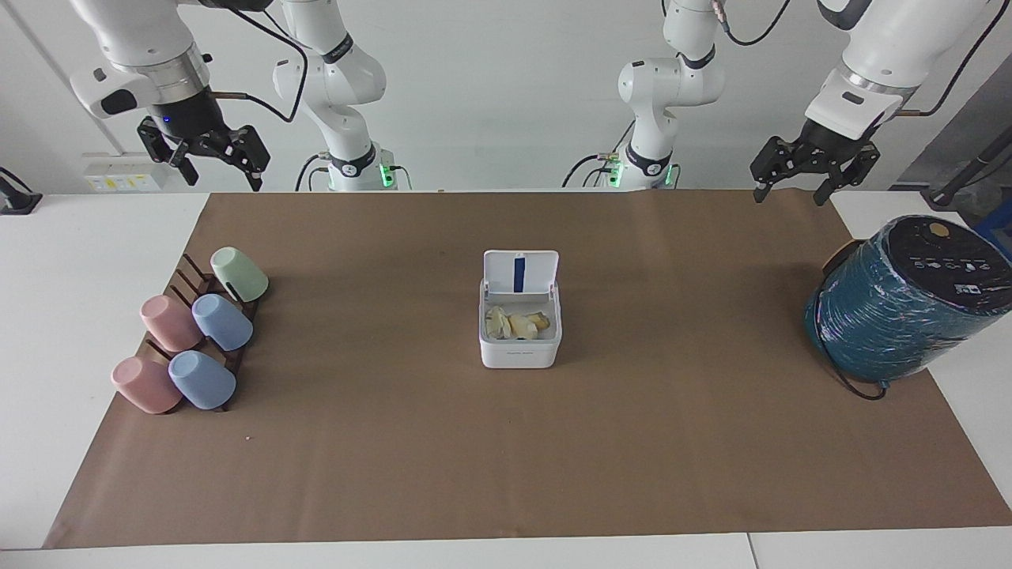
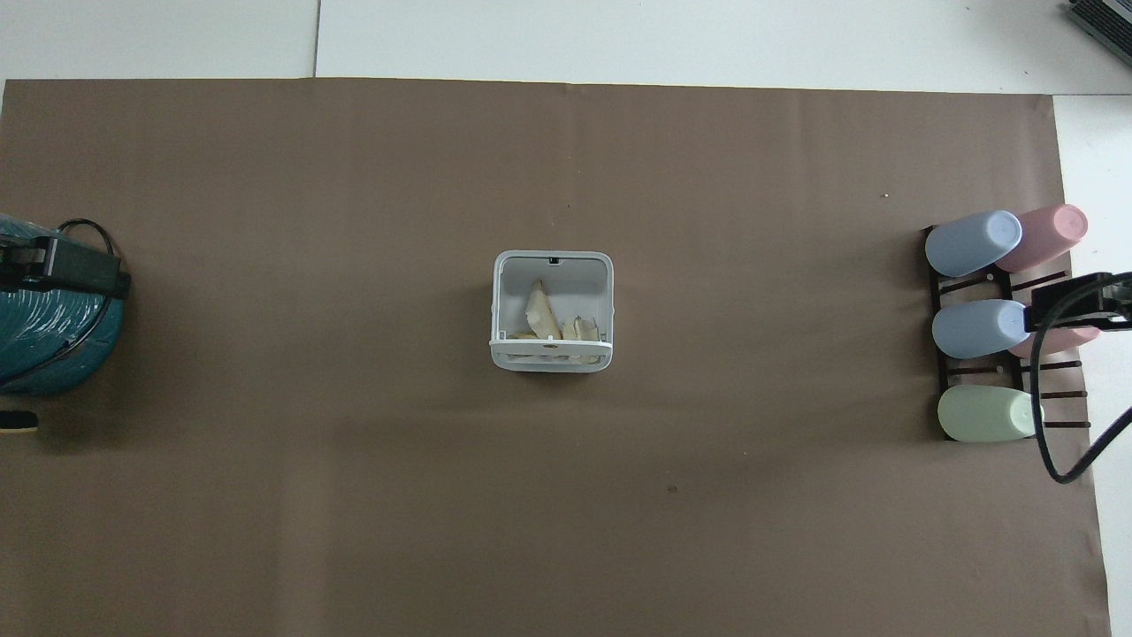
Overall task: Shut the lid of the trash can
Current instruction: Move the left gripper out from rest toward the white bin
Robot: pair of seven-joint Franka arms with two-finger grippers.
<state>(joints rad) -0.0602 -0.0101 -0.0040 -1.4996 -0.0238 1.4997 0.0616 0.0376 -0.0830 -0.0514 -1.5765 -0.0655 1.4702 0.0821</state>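
The white trash can (image 1: 519,352) stands in the middle of the brown mat and holds yellowish scraps (image 1: 518,324). Its lid (image 1: 521,273) is open and stands upright on the edge nearer to the robots, with the blue strip of the underside showing. From overhead I see the can's rim (image 2: 497,301) and the lid edge-on (image 2: 548,356). My left gripper (image 1: 791,190) is open, up in the air over the teal cylinder (image 2: 62,265). My right gripper (image 1: 224,178) (image 2: 1074,301) is open, up over the cup rack. Both are well away from the can.
A big teal-wrapped cylinder with a black top (image 1: 901,304) stands upright at the left arm's end of the mat. A dark rack (image 1: 190,276) with several pastel cups (image 1: 223,322) sits at the right arm's end. The brown mat (image 1: 506,474) covers the table.
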